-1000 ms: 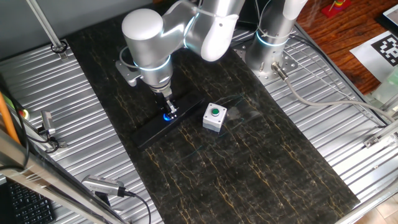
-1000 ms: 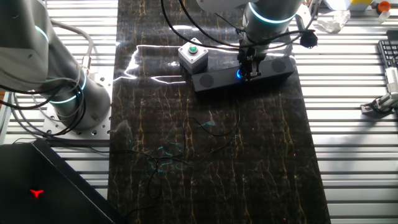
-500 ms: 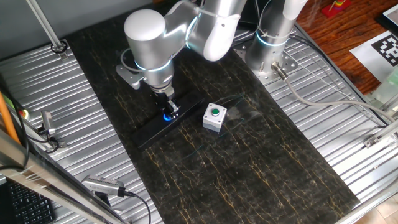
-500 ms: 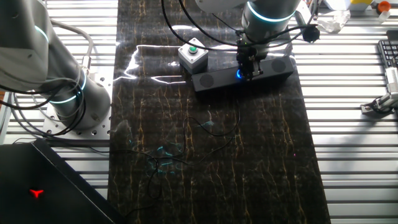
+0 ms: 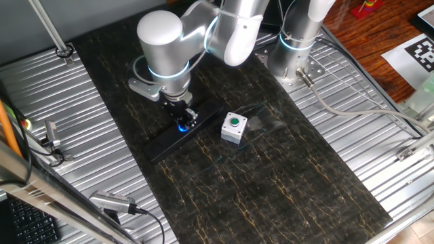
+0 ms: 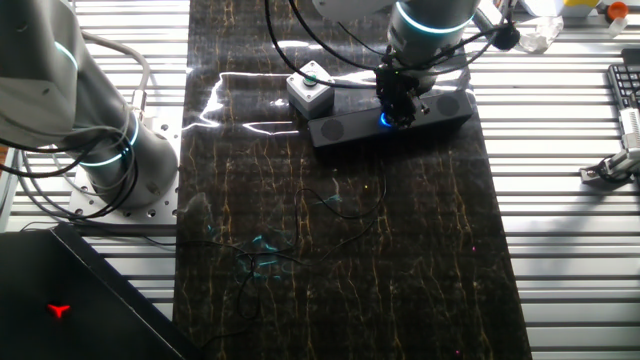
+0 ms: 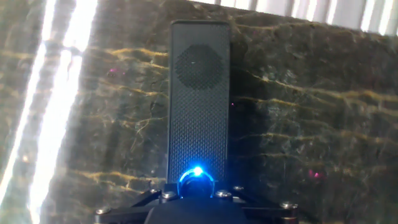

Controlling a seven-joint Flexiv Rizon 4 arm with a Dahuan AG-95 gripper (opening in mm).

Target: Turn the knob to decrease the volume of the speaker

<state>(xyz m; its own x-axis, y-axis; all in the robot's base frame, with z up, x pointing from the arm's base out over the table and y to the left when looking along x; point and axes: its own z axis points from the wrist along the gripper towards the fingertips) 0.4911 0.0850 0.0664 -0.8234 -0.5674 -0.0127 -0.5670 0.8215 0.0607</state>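
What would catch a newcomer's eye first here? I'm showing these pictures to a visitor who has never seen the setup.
Most likely the blue glow of the knob on the long black speaker, which lies on the dark marbled table. The gripper reaches straight down onto that glow under the big silver arm. Just beside the speaker stands a small white box with a green button.

You see the speaker [image 7: 199, 106] faced in fine matt black mesh, lying on a glossy dark marble-look counter [image 7: 311, 124] flanked by ribbed bare metal decking [image 5: 54, 102].
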